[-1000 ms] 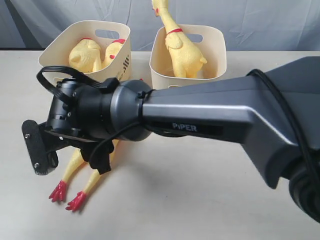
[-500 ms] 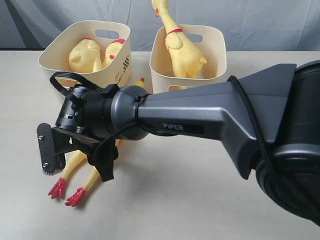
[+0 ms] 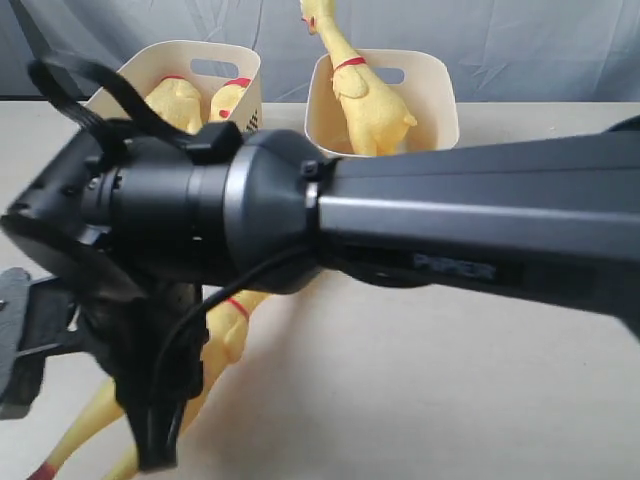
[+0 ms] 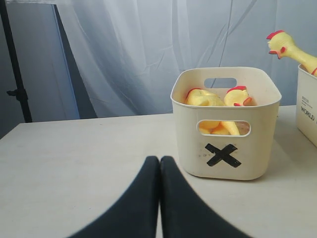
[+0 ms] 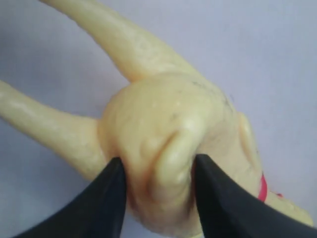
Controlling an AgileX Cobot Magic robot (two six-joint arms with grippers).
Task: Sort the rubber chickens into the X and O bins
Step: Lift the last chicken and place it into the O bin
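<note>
My right gripper (image 5: 158, 171) is shut on the rump of a yellow rubber chicken (image 5: 163, 119), where its two legs fork. In the exterior view this chicken (image 3: 225, 330) hangs under the big dark right arm (image 3: 300, 210), legs trailing to the lower left. The X bin (image 4: 262, 124) holds two chickens (image 4: 203, 98) (image 4: 237, 96). It stands at the back left (image 3: 240, 70). The second bin (image 3: 440, 90) beside it holds one chicken (image 3: 365, 95), head sticking up; its mark is hidden. My left gripper (image 4: 159, 161) is shut on nothing, well above the table before the X bin.
A grey curtain (image 4: 148, 49) hangs behind the bins. A dark stand pole (image 4: 15, 74) rises at the table's far corner. The right arm blocks most of the exterior view, hiding the table's middle.
The right arm has swung up close to the exterior camera with the chicken in its grip. The chicken's body has come off the table and its legs now trail low at the left.
</note>
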